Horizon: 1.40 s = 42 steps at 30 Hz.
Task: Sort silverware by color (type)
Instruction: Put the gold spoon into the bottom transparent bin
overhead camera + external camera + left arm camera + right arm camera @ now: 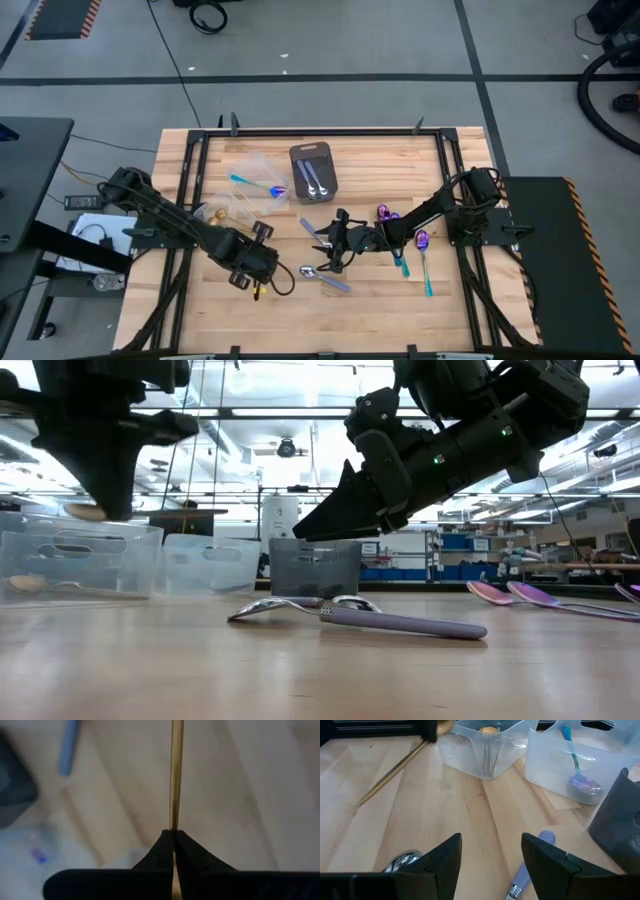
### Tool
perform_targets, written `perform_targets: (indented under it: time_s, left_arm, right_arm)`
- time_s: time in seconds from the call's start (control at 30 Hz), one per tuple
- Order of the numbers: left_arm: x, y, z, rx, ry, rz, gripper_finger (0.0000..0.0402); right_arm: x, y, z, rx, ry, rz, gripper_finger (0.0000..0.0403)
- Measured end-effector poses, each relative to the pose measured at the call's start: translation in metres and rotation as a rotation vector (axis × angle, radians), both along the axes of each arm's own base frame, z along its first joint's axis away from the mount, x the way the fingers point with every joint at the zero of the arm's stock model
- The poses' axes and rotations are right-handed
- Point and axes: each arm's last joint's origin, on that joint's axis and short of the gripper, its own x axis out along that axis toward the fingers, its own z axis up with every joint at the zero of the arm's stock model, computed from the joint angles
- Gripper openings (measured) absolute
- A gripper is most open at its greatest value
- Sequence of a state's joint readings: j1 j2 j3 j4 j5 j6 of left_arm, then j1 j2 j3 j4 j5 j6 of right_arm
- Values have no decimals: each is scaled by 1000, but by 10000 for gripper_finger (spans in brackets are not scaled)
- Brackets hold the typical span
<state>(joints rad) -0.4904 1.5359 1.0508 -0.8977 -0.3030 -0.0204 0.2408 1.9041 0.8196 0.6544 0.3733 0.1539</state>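
Observation:
My left gripper [250, 268] is at the table's near left, shut on a gold spoon [390, 774], which also shows in the left wrist view [175, 770]. My right gripper [490, 857] is open above the table's middle, over a silver spoon with a lavender handle [350, 615] that lies flat on the wood. A second lavender-handled spoon [312, 230] lies just nearer than it. Purple-bowled spoons with teal handles [421, 250] lie at the right. The dark grey tray [313, 172] holds silver spoons. One clear tub [485, 745] holds gold spoons, and another [575, 765] holds a teal-handled one. My left gripper pinches the gold spoon's slender handle [174, 822] between its two shut fingers. The handle runs crosswise to the line of the fingers. The spoon is lifted clear of the table, and a short gold end [256, 291] sticks out on the near side.
The two clear tubs [240, 195] stand at the far left, next to the tray at the far middle. My two grippers are apart, the right one over the table's middle. Bare wood lies along the near edge [400, 320].

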Motion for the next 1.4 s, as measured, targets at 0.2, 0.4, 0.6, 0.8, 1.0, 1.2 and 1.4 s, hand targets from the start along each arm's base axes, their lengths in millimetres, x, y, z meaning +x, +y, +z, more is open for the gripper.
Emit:
perform_targets:
  time_s: [0.2,0.4,0.6,0.8,1.0,1.2,1.4]
  left_arm:
    - [-17,12,21,59,-32,51,8]
    - [-33,22,43,67,-106,74,8]
    - [-51,32,55,111,-138,102,8]
    - [-68,43,45,143,-141,113,8]
    - [-83,51,42,127,-172,137,8]
    - [-92,60,40,164,-136,94,8]
    - [-93,72,27,134,-38,133,8]
  right_arm:
    - [0,0,0,0,0,0,215]
    - [0,0,0,0,1,0,215]
    - [0,0,0,0,-1,0,215]
    - [0,0,0,0,-1,0,215]
    - [0,0,0,1,-3,0,215]
    - [1,0,1,4,-15,0,215]
    - [1,0,2,4,-17,0,215]
